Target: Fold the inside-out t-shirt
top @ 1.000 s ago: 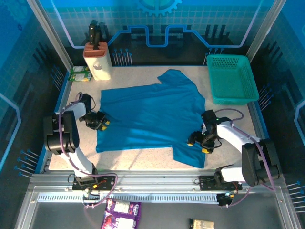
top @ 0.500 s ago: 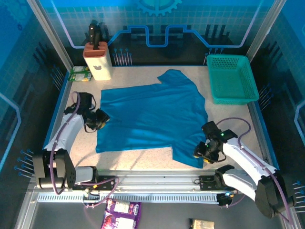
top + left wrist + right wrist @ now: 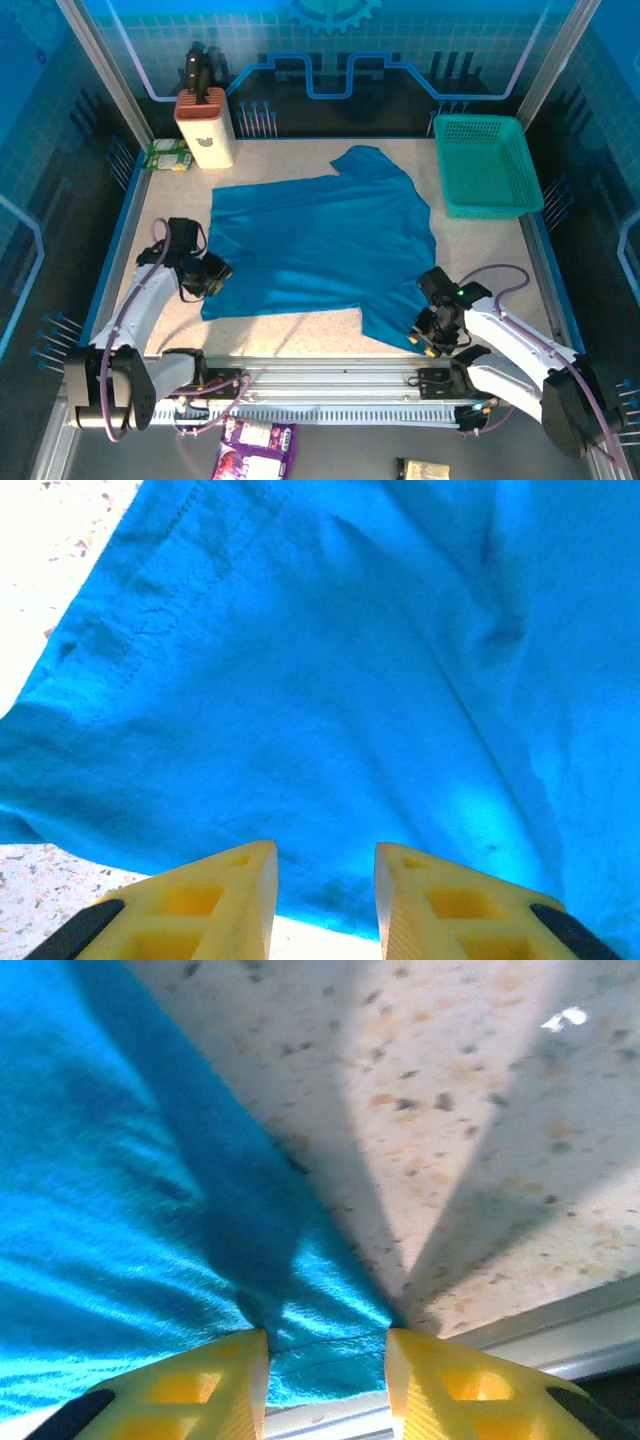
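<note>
Left gripper hovers above t-shirt hem, cloth ahead of fingers; right gripper straddles its near corner. Whether the right one is grasping: cannot tell.

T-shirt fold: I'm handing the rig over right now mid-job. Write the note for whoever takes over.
Left gripper: raised above the left edge of the t-shirt, jaws partly apart over the hem; not gripping.
Right gripper: at the shirt's near right corner, jaws partly apart with cloth between them; grip not confirmed.
Shirt: spread flat on the table.
Done: shirt laid out, both grippers at its edges.
Left: every fold; none made yet.
</note>
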Action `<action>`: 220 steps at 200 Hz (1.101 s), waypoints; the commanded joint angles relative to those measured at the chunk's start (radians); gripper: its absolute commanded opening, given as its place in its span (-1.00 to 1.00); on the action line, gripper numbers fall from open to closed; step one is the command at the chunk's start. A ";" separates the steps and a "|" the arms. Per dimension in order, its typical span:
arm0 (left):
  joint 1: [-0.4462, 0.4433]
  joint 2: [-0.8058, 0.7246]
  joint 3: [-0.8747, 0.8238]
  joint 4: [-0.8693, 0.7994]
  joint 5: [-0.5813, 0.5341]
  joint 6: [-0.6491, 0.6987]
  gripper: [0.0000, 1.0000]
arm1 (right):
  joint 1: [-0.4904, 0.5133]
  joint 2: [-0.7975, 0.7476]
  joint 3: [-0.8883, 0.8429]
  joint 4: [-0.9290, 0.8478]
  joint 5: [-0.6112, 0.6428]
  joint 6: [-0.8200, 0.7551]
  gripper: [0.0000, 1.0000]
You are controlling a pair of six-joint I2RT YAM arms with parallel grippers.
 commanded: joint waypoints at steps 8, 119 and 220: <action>-0.006 -0.038 -0.017 -0.043 -0.023 -0.030 -0.35 | 0.019 -0.006 0.063 -0.137 0.079 0.097 -0.20; -0.006 -0.105 -0.100 -0.067 -0.074 -0.098 -0.18 | 0.054 0.041 -0.035 0.017 0.010 0.183 -0.36; 0.078 -0.147 -0.159 -0.247 -0.236 -0.240 -0.14 | 0.047 -0.016 -0.022 0.004 0.024 0.186 -1.00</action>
